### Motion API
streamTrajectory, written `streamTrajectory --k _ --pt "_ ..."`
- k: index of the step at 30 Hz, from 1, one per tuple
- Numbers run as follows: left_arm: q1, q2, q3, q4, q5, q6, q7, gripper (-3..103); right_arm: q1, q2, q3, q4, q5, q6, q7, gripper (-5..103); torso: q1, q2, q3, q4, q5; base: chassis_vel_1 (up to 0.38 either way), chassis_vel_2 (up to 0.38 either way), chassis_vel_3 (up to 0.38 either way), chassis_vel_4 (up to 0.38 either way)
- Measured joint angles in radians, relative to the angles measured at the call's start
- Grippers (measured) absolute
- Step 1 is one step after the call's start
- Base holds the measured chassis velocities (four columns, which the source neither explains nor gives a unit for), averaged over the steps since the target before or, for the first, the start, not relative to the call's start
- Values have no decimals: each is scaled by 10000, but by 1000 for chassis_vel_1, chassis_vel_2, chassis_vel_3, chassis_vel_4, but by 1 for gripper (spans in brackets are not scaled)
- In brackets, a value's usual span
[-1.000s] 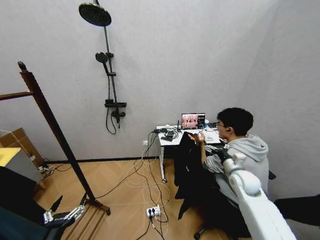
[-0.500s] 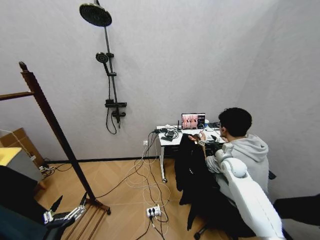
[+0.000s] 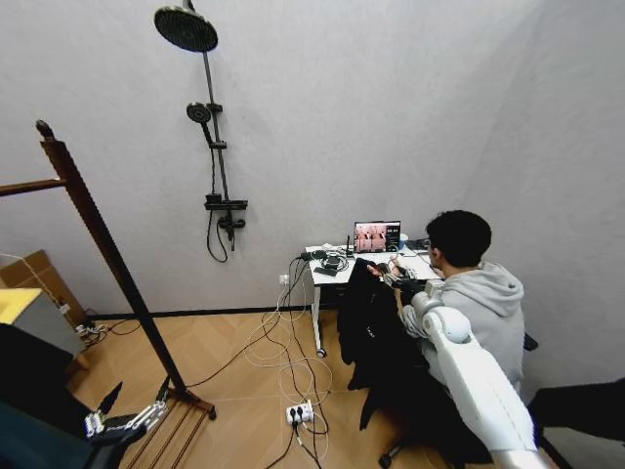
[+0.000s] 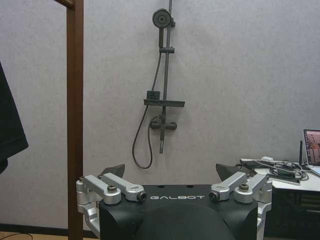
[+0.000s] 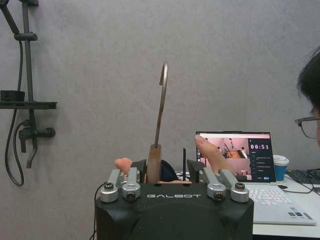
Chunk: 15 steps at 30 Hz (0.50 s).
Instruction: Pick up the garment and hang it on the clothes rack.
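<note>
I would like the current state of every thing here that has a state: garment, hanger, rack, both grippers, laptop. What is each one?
garment: on its hanger, hanging beside the desk, not on the rack.
hanger hook: upright, between the right jaws.
person's hand: holding the hanger.
right gripper: jaws open around the hanger.
left gripper: jaws open, holding nothing, low near the rack.
clothes rack: standing.
laptop: open, screen lit.

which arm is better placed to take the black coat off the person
The right. Its pincer is already at the garment, its fingers on either side of the hanger neck below the hook, where a person's hand holds it up. The left pincer hangs open low beside the clothes rack.
</note>
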Motion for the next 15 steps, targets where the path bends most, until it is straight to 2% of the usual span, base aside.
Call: streamTrajectory --k 1,2,4,5,7,8,10,15 --pt "0 0 0 0 -1 0 0 100 10 9 -19 -8 -1 1 -14 45 0 0 0 0 0 0 0 0 0" --pt "0 0 0 0 -1 0 0 100 10 9 -19 -8 -1 1 -14 45 0 0 0 0 0 0 0 0 0" --pt "0 0 0 0 0 0 0 100 48 8 -43 -17 6 3 -15 34 0 0 0 1 -1 0 0 0 0" --pt "0 0 0 0 0 0 0 100 48 8 -43 -17 6 3 -15 34 0 0 0 1 -1 0 0 0 0" --pt "0 0 0 0 0 0 0 100 72 -30 -56 -17 26 2 -16 24 1 0 0 1 0 0 0 0 0" --pt "0 0 0 0 0 0 0 100 72 -30 -56 -17 26 2 -16 24 1 0 0 1 0 0 0 0 0" --pt "0 0 0 -1 0 0 0 100 59 -34 -46 -4 46 3 -24 13 0 0 0 2 0 0 0 0 0" --pt "0 0 0 0 0 0 0 100 -42 -6 21 69 74 4 -24 9 0 0 0 0 0 0 0 0 0"
